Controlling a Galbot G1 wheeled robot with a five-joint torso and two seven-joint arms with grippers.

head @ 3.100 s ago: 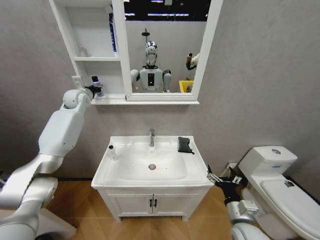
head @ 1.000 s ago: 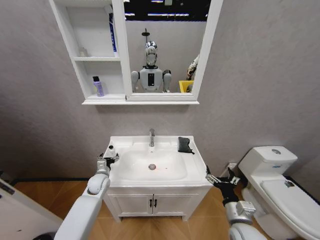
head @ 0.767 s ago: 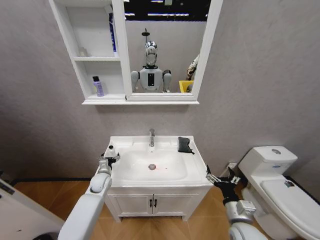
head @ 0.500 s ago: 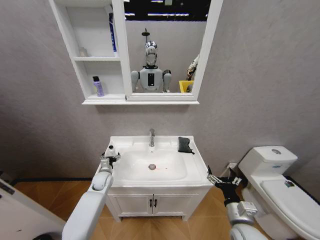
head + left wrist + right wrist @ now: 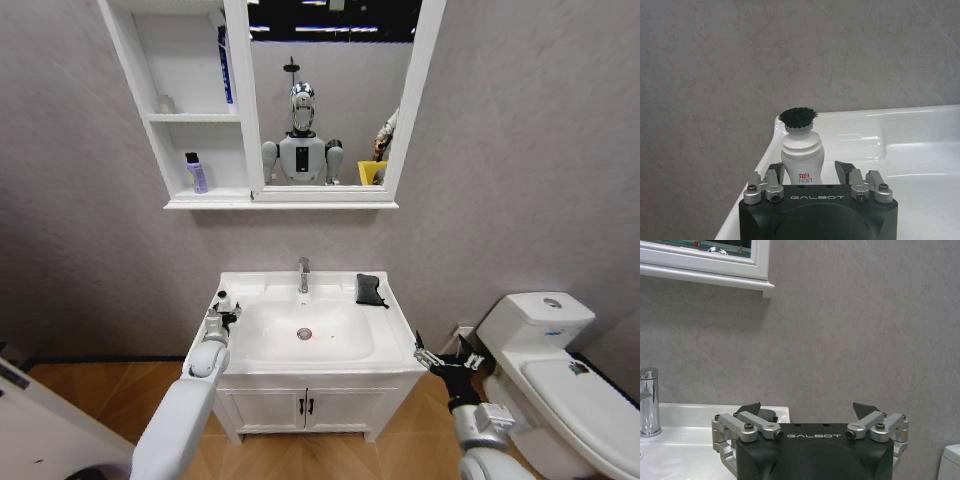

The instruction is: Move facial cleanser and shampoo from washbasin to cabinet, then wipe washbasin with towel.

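From the head view, the left tool (image 5: 220,317) sits at the left rear corner of the washbasin (image 5: 390,335), right up against a small white bottle (image 5: 222,298) with a dark cap standing on the rim. The towel (image 5: 370,290) lies bunched on the right rear rim, beside the tap (image 5: 303,274). Up on the cabinet (image 5: 150,117), a purple bottle (image 5: 196,173) stands in the lowest compartment. The right tool (image 5: 443,358) hangs low off the basin's front right corner, near the toilet (image 5: 560,370).

In the left wrist view, the white bottle (image 5: 801,152) stands upright between the spread fingers (image 5: 844,171) of the left tool (image 5: 810,172); they look just apart from it, though I can't be certain.

In the right wrist view, the right tool (image 5: 809,411) is spread wide and holds nothing, with the tap (image 5: 648,401) off to one side.
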